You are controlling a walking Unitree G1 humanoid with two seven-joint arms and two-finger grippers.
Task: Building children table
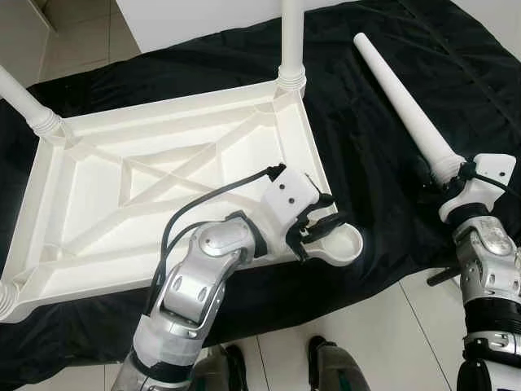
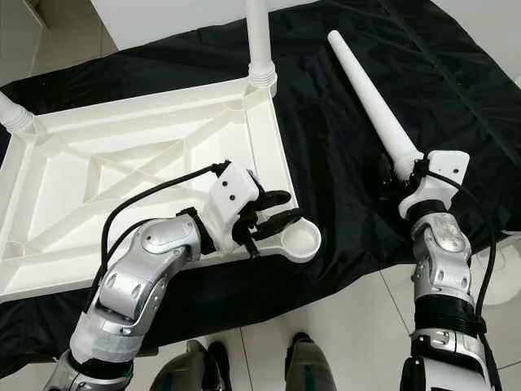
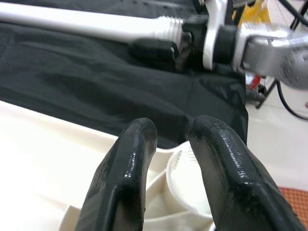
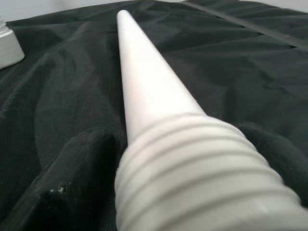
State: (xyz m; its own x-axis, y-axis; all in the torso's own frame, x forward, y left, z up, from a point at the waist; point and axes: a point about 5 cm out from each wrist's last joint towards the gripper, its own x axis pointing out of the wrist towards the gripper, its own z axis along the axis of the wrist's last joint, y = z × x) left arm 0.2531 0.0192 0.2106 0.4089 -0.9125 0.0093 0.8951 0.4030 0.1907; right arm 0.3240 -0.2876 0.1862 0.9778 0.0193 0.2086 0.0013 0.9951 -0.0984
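I see the white table top (image 1: 163, 187) lying upside down on a black cloth (image 1: 383, 155) spread over a raised work table, ribbed underside facing up. Three legs are screwed into its corners, all cut off by the frame edges: one at the far corner (image 1: 291, 41) and two on the left (image 1: 24, 102), the nearest showing as just a stub.

My left pincer (image 1: 317, 224) sits at the near right corner, right against the empty round leg socket (image 1: 342, 243). In the left wrist view its fingers (image 3: 125, 178) stand a little apart with the socket rim showing between and below them; I cannot tell whether they touch the plastic.

The loose fourth leg (image 2: 370, 98) lies on the cloth well to the right of the table top, tapered tip pointing away. My right pincer (image 2: 403, 177) is closed around its threaded end; the right wrist view shows the threads (image 4: 192, 163) close up with a black finger (image 4: 72, 163) on either side, though the contact itself is blurred.

Just behind both pincers the cloth ends and pale floor tiles (image 1: 383, 326) show below. The robot's feet (image 2: 305, 362) stand there. Between the socket and the loose leg is open cloth.
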